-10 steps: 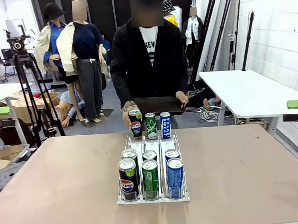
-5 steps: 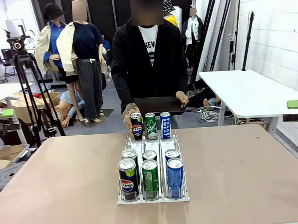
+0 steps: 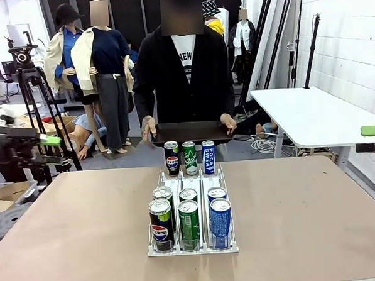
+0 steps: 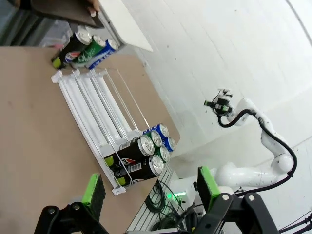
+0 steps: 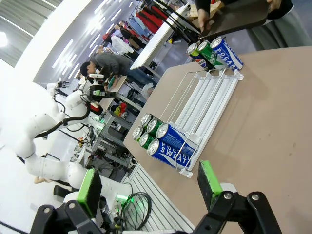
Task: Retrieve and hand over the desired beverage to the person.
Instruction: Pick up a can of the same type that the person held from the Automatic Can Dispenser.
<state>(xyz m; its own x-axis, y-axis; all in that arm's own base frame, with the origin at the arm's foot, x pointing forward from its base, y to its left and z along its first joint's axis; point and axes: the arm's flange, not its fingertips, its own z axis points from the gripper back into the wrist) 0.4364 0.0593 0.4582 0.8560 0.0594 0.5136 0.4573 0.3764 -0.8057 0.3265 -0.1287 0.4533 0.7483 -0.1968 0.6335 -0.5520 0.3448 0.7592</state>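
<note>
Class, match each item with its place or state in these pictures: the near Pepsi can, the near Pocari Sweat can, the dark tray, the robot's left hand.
Column 1
1. near Pepsi can
2. near Pocari Sweat can
3. dark tray
4. left hand

Column 2
A. held by the person
B. open, holding nothing
C. right lane of the rack
D. left lane of the rack

Pairs: 1-D, 2-C, 3-A, 4-B
</note>
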